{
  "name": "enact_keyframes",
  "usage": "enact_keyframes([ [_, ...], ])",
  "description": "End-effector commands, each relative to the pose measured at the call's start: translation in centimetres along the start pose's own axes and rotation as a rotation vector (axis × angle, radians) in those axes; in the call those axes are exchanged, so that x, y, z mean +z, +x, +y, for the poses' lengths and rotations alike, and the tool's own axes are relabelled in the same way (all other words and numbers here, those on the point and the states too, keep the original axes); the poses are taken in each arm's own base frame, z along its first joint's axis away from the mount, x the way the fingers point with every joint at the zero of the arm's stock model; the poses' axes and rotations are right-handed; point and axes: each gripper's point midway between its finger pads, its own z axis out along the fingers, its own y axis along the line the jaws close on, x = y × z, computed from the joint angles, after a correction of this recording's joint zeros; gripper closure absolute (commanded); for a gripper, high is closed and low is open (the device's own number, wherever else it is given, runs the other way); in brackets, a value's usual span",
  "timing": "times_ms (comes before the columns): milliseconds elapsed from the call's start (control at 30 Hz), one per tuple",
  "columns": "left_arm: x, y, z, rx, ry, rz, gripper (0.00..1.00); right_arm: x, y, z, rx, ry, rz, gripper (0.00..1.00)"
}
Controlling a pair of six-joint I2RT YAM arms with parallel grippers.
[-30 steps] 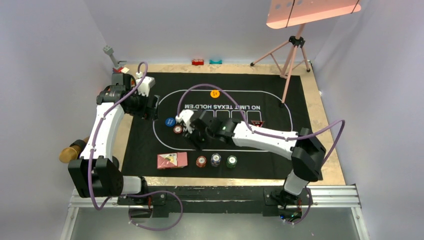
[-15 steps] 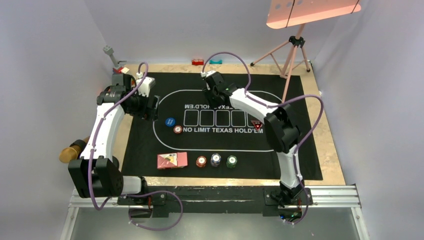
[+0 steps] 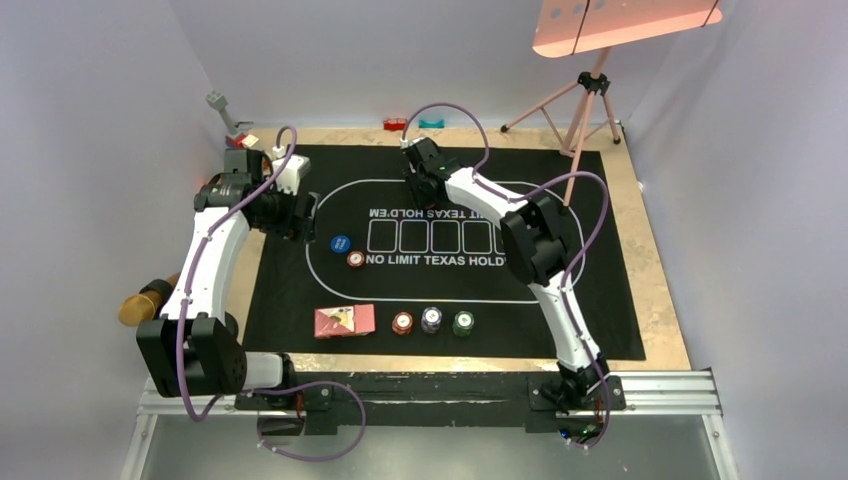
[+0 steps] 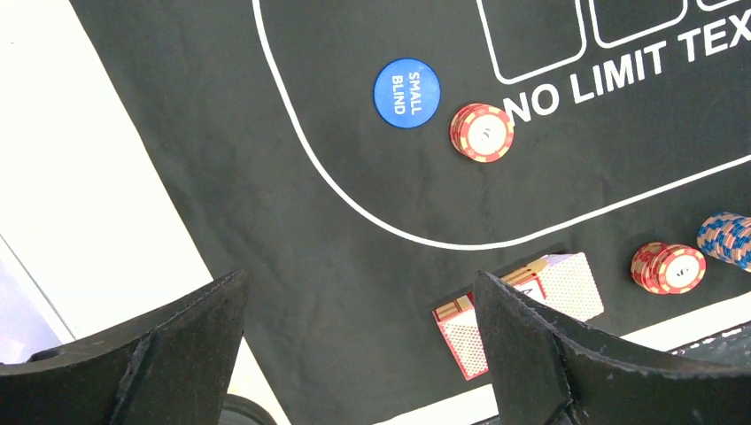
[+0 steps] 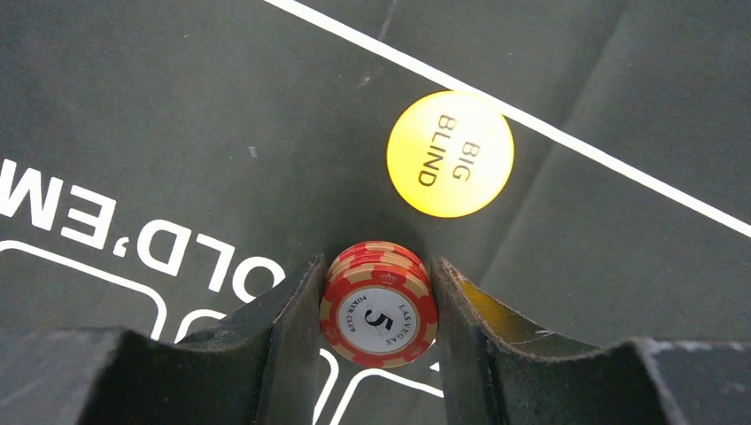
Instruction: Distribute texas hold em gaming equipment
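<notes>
Near BIG BLIND disc (image 5: 450, 153): R gripper (image 5: 377, 297) clamps red chip stack (image 5: 379, 320).

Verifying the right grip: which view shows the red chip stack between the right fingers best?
Right wrist: the red chip stack fills the gap between the fingers of the right gripper, face readable, beside the Big Blind disc. Top external: the gripper covers it. Left wrist: not in frame, only other stacks.

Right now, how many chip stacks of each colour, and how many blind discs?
Red stacks: 3
Blue-grey stacks: 1
Green stacks: 1
Blind discs: 2
Total: 7
</notes>
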Motion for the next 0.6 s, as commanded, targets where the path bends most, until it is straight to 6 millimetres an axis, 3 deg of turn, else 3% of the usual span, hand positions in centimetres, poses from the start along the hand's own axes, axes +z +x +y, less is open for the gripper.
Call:
enact_keyframes([
  [0, -0.5, -0.7, 0.4, 0.019, -0.024, -0.049, 0.00, -0.7, -2.0, 1.3, 0.036, -0.059, -0.040, 1.00],
  [333, -0.5, -0.7, 0.4, 0.012, -0.021, -0.053, 0.00, 0.0, -0.5, 2.2, 0.056, -0.097, 0.004, 1.00],
  [567, -0.3, -0.6, 0.4, 0.013, -0.022, -0.050, 0.00, -1.0, -1.5, 2.1, 0.061, -0.103, -0.020, 0.60],
])
